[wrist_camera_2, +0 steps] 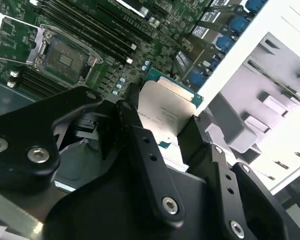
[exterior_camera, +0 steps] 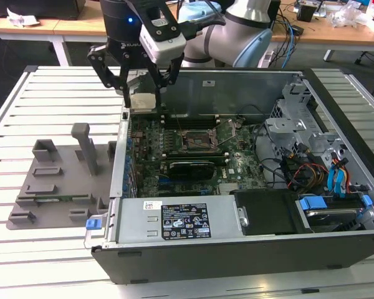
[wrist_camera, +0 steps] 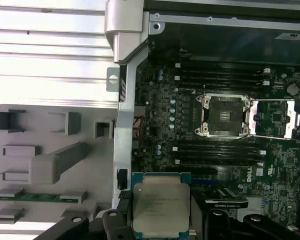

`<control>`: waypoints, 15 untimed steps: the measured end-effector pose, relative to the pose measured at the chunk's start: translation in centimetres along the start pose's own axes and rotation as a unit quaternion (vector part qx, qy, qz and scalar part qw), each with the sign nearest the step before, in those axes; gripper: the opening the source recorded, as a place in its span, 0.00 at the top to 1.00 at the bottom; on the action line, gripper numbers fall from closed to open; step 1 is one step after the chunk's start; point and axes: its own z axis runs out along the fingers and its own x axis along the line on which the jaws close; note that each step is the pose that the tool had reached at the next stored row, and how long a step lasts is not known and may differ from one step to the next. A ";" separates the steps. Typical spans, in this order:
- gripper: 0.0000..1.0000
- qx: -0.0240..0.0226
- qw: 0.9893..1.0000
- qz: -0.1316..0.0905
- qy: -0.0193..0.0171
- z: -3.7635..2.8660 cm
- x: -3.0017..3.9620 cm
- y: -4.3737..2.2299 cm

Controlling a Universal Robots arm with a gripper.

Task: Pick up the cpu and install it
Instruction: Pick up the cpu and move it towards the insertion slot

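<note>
The gripper point(exterior_camera: 143, 101) hangs over the open computer case point(exterior_camera: 237, 244), at the case's far corner on the exterior view's left, and it has the cpu point(exterior_camera: 143, 102) clamped between its two black fingers point(wrist_camera_2: 136, 131). The fingers press on two opposite edges of the chip, so the hand is narrow, closed to just the chip's width.

In the second wrist view the cpu point(wrist_camera_2: 166, 112) is a flat square plate with a silver-grey metal top, matte, with faint dark print across it. A thin green edge peeks out along its far side. In the first wrist view the cpu point(wrist_camera: 161, 207) has the same pale metal lid with stepped corners, on a slightly wider green base, and a black finger stands at each side. In the exterior view it is a small pale square, lifted clear above the circuit board point(exterior_camera: 237, 165) and touching nothing but the fingers.

The socket point(exterior_camera: 198, 142) sits near the middle of the board, well apart from the held chip. It is a dark square inside a metal frame, with a metal plate swung out beside it in the first wrist view. Outside the case, on the exterior view's left, a grey tray point(exterior_camera: 56, 180) with upright posts rests on the slatted table point(exterior_camera: 25, 112).
</note>
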 end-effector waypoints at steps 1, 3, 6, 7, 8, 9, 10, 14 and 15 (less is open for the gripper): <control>0.45 0.000 1.000 0.000 0.000 0.01 -0.26 -0.01; 0.45 0.000 1.000 0.000 0.000 0.03 -1.01 -0.04; 0.45 0.000 1.000 0.000 0.000 0.06 -2.38 -0.09; 0.45 0.000 1.000 0.000 0.000 0.07 -2.61 -0.10; 0.45 0.000 1.000 0.000 0.000 0.08 -2.83 -0.11; 0.45 0.000 1.000 0.000 0.000 0.08 -3.24 -0.12; 0.45 0.000 1.000 0.000 0.000 0.09 -3.58 -0.14; 0.45 0.000 1.000 0.000 0.000 0.14 -5.26 -0.20; 0.45 0.000 1.000 0.000 0.000 0.15 -5.61 -0.21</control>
